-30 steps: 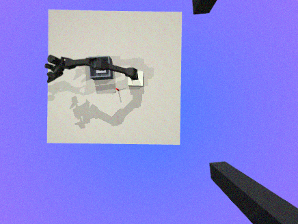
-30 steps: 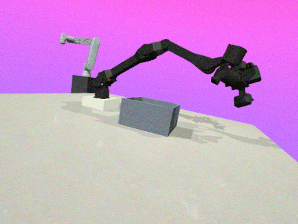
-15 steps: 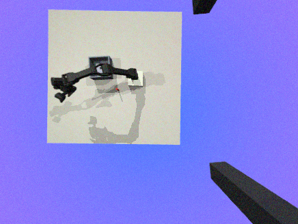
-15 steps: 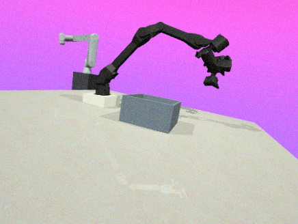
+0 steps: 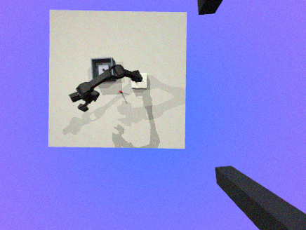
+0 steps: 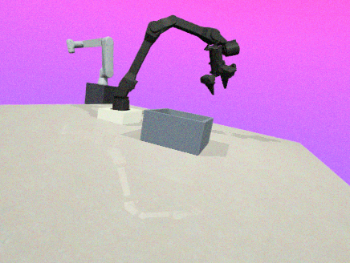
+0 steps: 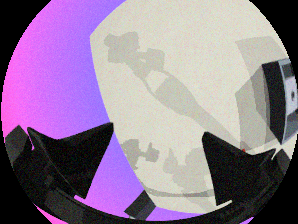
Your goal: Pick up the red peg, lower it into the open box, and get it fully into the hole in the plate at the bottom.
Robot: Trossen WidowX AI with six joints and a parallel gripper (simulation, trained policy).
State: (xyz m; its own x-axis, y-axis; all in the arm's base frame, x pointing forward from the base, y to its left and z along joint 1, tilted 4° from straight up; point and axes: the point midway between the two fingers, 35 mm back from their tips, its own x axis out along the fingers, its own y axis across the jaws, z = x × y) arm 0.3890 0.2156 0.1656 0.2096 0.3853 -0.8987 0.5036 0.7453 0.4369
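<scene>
The red peg (image 5: 120, 91) (image 7: 243, 150) shows as a tiny red spot on the table, outside the box; a thin dark line runs from it in the top view. Its pose is too small to tell, and it is not visible in the exterior view. The open grey-blue box (image 5: 92, 66) (image 6: 174, 132) (image 7: 274, 100) stands on the table. At its bottom lies a light plate (image 5: 100, 66) (image 7: 290, 86) with a dark mark at its middle. My gripper (image 5: 89, 102) (image 6: 218, 91) (image 7: 160, 132) is open and empty, high above the table, off to the side of box and peg.
The white base block (image 5: 142, 85) (image 6: 120, 115) of my arm stands near the box. My forearm (image 5: 100, 80) passes over the box's edge in the top view. A pale second arm (image 6: 107, 56) stands on a dark block (image 6: 95, 94) in the background. Shadows cross the table (image 5: 161, 31).
</scene>
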